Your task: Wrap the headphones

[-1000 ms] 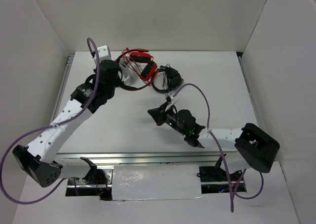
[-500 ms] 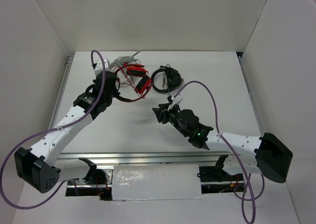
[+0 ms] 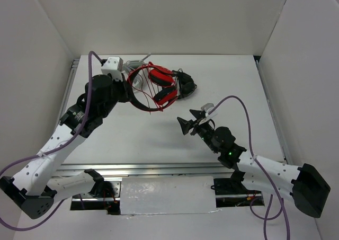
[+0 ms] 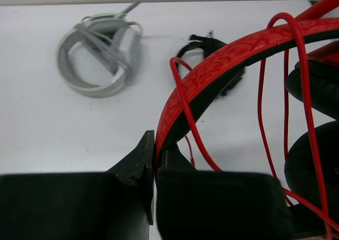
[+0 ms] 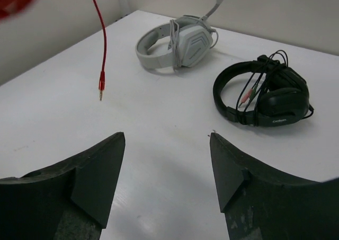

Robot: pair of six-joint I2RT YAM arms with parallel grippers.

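My right gripper (image 3: 189, 120) was closed a second ago. Its jaws now stand apart, and it has drawn back to the right, away from the middle of the counter (image 3: 132, 139). My left gripper (image 4: 153, 144) has swung the headphones (image 3: 159, 77) rightward, so their ear cups now overlap the black headphones (image 3: 186, 84).

The headphones (image 4: 222, 54) are red — the outer band carries a darker red swirl pattern, while the inner band and ear pads are black. Their cable (image 5: 103, 38) is red too. The boom-mic headset (image 5: 177, 41) is grey-white and the other headphones (image 5: 265, 94) are black — both on a white table (image 3: 132, 139).
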